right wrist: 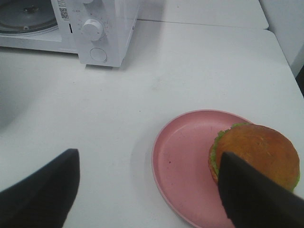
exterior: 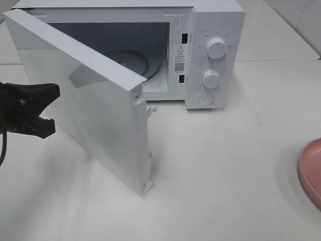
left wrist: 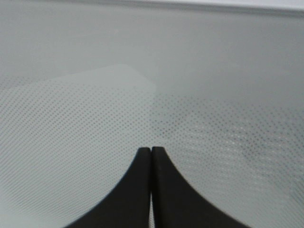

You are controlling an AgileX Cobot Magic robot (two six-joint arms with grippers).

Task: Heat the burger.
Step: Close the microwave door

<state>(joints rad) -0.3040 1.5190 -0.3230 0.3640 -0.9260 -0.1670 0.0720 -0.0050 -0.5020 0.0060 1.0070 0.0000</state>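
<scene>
burger (right wrist: 256,156) sits on the pink plate (right wrist: 185,161), toward the plate's edge that lies away from the microwave (exterior: 210,30), its golden-brown bun up and a fringe of green lettuce showing round the rim. in the high view only a sliver of the plate shows at the right border, well to the right of the microwave and nearer the camera, and the burger itself is out of that frame.

going from the left, with the microwave as the landmark: the left gripper (exterior: 47,108) hangs left of the microwave, just off the outer face of the open door (exterior: 85,105). its two black fingers (left wrist: 164,199) are pressed flat together, clenched on nothing, and the left wrist view shows their tips pointed at the door's dotted window mesh from close by; whether they touch it i cannot tell.

the door stands swung wide out toward the camera from its hinge on the microwave's left side. behind it the dark grey cavity is open, with the round glass turntable (exterior: 128,63) lying on its floor. to the right of the cavity is the control panel with two white knobs (exterior: 216,47), one above the other, and a round button below them.

right of the microwave, on the white table (exterior: 225,165), the right gripper (right wrist: 147,194) hovers over the plate with its fingers spread wide apart, released, holding nothing; one finger is above the bare table beside the plate, the other overlaps the burger's near edge in the wrist view.
</scene>
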